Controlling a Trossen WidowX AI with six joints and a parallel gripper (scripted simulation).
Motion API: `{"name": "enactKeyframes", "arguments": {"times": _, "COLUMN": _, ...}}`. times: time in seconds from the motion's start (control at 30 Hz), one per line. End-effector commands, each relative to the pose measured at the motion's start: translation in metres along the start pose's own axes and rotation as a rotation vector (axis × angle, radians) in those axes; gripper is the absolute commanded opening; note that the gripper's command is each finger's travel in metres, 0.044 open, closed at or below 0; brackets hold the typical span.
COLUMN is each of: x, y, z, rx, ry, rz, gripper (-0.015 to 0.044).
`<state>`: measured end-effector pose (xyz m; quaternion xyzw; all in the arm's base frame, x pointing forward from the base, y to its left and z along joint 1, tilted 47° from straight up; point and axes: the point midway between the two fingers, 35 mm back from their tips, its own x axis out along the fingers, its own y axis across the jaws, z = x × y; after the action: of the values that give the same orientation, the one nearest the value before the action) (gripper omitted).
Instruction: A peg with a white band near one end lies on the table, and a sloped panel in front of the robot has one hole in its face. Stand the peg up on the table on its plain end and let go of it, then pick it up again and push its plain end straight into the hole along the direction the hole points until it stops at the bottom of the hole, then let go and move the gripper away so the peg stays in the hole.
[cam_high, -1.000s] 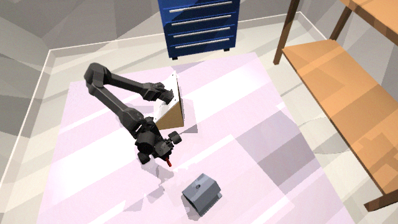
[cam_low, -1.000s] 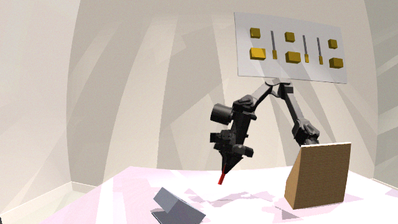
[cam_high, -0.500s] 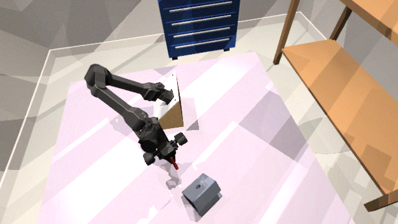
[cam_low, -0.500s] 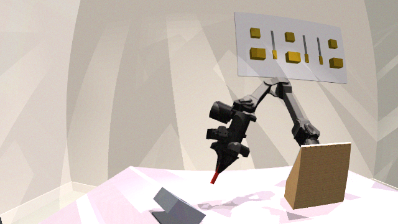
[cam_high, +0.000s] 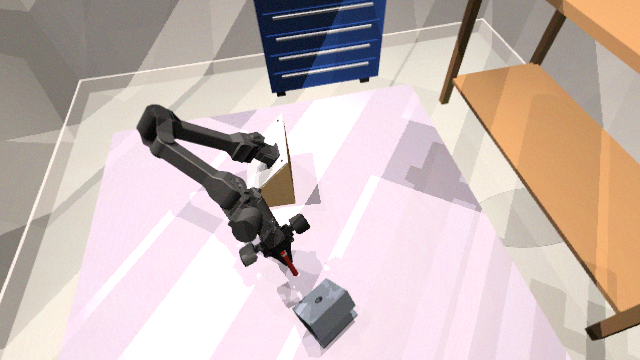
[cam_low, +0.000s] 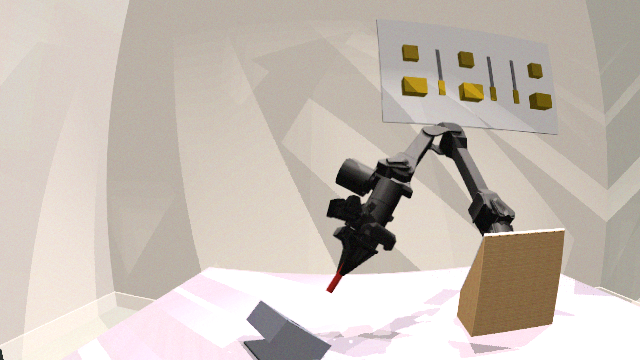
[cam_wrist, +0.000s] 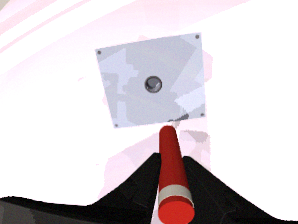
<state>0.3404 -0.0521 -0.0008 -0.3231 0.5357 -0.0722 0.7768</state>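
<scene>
Claw (cam_high: 286, 256) (cam_low: 343, 271) (cam_wrist: 170, 160) nearly closed, clamped on red peg (cam_high: 291, 266) (cam_low: 333, 283) (cam_wrist: 170, 150), tilted above table (cam_high: 165, 280) (cam_low: 400, 295) (cam_wrist: 45, 130), plain end toward sloped panel (cam_high: 320, 300) (cam_low: 295, 327) (cam_wrist: 135, 100). Best to align with hole (cam_high: 318, 299) (cam_wrist: 153, 84) axis, then push straight, gently.

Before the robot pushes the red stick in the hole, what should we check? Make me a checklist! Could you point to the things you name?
1. Gripper (cam_high: 287, 256) (cam_low: 342, 274) (cam_wrist: 170, 160) holding the peg (cam_high: 290, 264) (cam_low: 334, 282) (cam_wrist: 171, 155): ok.
2. White band (cam_high: 283, 254) (cam_wrist: 175, 192) at the far end from the hole, plain end leading: ok.
3. Hole (cam_high: 318, 300) (cam_wrist: 153, 84) free of any peg: ok.
4. Peg tip right over the hole: not ok, it's off to one side.
5. Peg tilted exactly the way the hole points: cannot tell.
</scene>
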Motion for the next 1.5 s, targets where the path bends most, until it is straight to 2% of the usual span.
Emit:
{"name": "enactKeyframes", "arguments": {"times": 0.0, "x": 0.001, "y": 0.007, "z": 0.007, "rx": 0.013, "ry": -0.033, "rz": 0.013, "gripper": 0.0000}}
{"name": "enactKeyframes", "arguments": {"times": 1.47, "x": 0.047, "y": 0.014, "z": 0.019, "rx": 0.024, "ry": -0.069, "rz": 0.022, "gripper": 0.0000}}
